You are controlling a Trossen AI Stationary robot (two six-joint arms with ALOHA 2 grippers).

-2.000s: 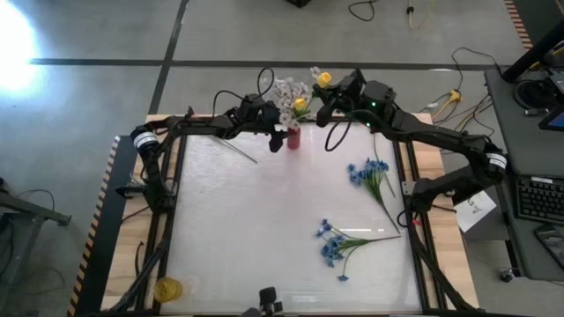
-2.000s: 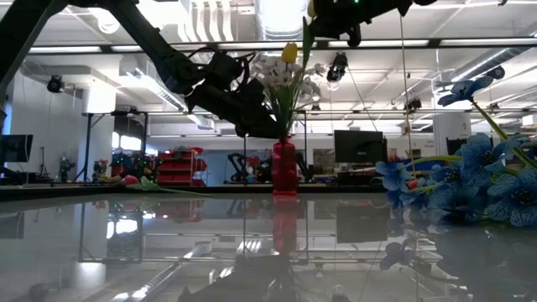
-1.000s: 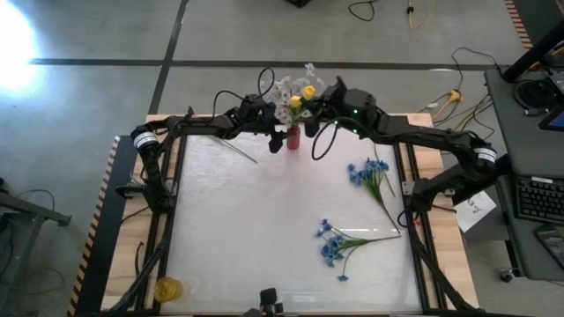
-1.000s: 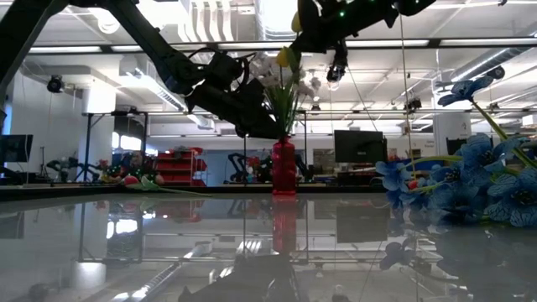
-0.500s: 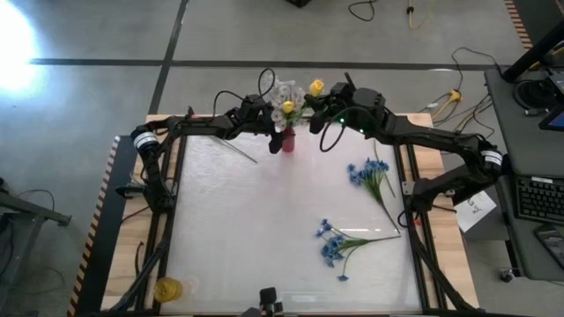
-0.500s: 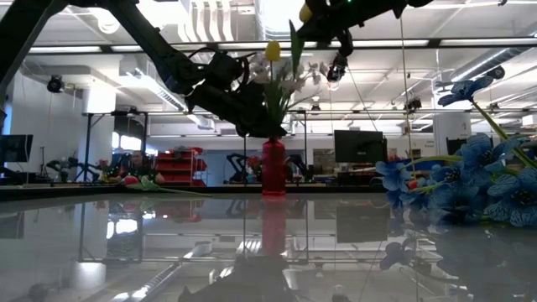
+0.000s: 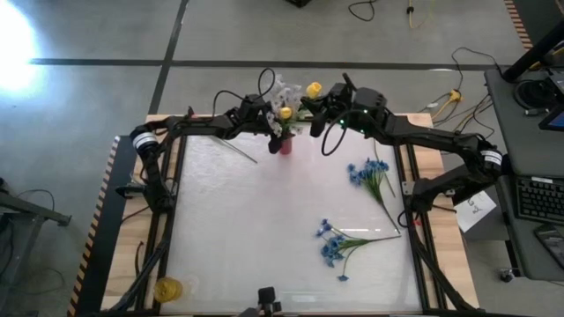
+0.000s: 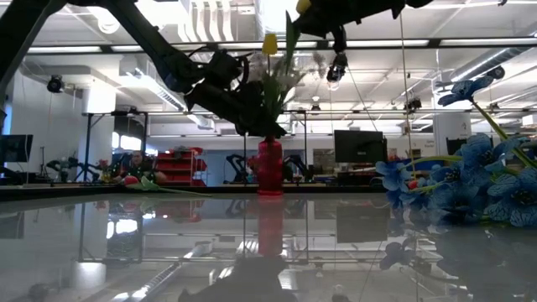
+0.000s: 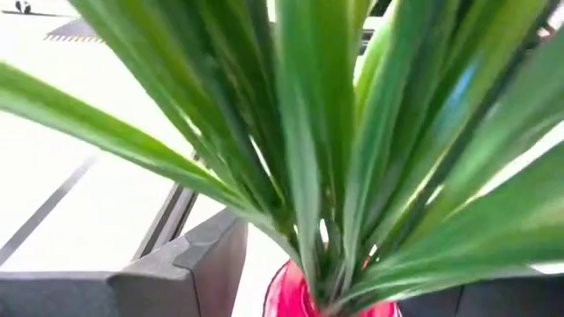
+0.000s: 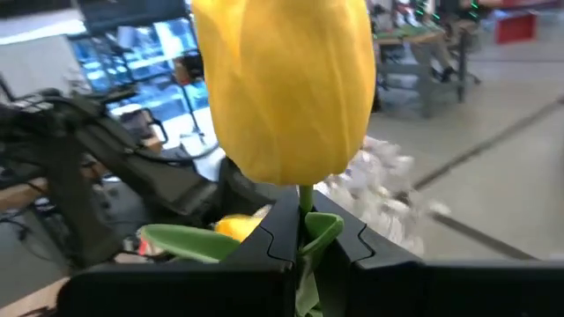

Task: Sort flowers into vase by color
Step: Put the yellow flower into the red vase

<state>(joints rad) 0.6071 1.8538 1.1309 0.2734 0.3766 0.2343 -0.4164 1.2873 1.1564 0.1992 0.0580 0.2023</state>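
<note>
A red vase [image 7: 285, 145] [image 8: 270, 168] stands on its base at the table's far edge. It holds white sprays [image 7: 280, 88] and a yellow bud [image 7: 285, 112] on green stems [image 9: 308, 158]. My left gripper [image 8: 262, 130] is at the vase's neck, coming from the left. My right gripper [image 10: 304, 238] hovers high, just right of the vase, shut on a yellow-bud flower [image 10: 282, 88] [image 7: 314, 89]. That flower's stem [image 8: 289, 50] slants down toward the vase's mouth; I cannot tell whether its end is inside. My left gripper is part open around the vase's neck [image 8: 270, 141], just under the leaves, slanting down from the table's left. The leaves and the gripper's own body hide the exact contact. The vase stays upright, its base on the table. My right gripper pinches the yellow flower's stem [image 10: 306, 201] between its two fingers, right under the bud. The fingers lie level and across the stem. The bud stands upright above them, and the stem hangs below, lifted clear of the table.
Two blue-cluster flowers lie on the table's right half [image 7: 370, 176] [image 7: 333, 242]. A pink-red bud flower [image 8: 130, 179] lies at the far left, behind the left arm. A yellow object [image 7: 166, 288] sits at the near left corner. The table's middle is bare.
The vase, with its flowers, has slid a little toward the table's left edge, still upright on its base. My right gripper has shifted slightly with the yellow flower and rolled a bit; it stays shut on the stem.
</note>
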